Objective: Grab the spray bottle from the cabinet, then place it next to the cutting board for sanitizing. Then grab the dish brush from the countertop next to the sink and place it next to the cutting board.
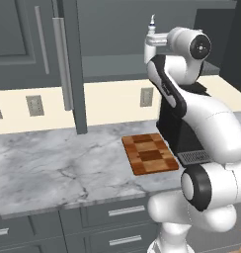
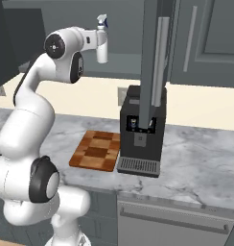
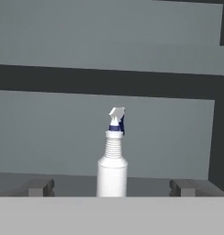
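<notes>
The spray bottle [image 3: 113, 160], white with a blue-tipped trigger, stands upright on a shelf of the open dark grey cabinet [image 3: 49, 133]. My gripper [image 3: 113, 187] is open, level with the bottle's upper body, one fingertip [image 3: 40, 187] on each side and well apart from it. From the base cameras the bottle's nozzle [image 1: 152, 21] [image 2: 102, 20] pokes up just beyond my raised hand. Below, the patchwork wooden cutting board [image 1: 149, 153] [image 2: 96, 151] lies flat on the marble countertop [image 1: 53, 163] [image 2: 195, 153]. The dish brush and the sink are out of view.
The cabinet's door [image 1: 68, 64] [image 2: 155, 62] stands swung open, edge-on, with a long silver handle. A black coffee machine [image 1: 179, 138] [image 2: 140, 134] sits right of the board. Drawers [image 1: 122, 211] run under the counter's front edge.
</notes>
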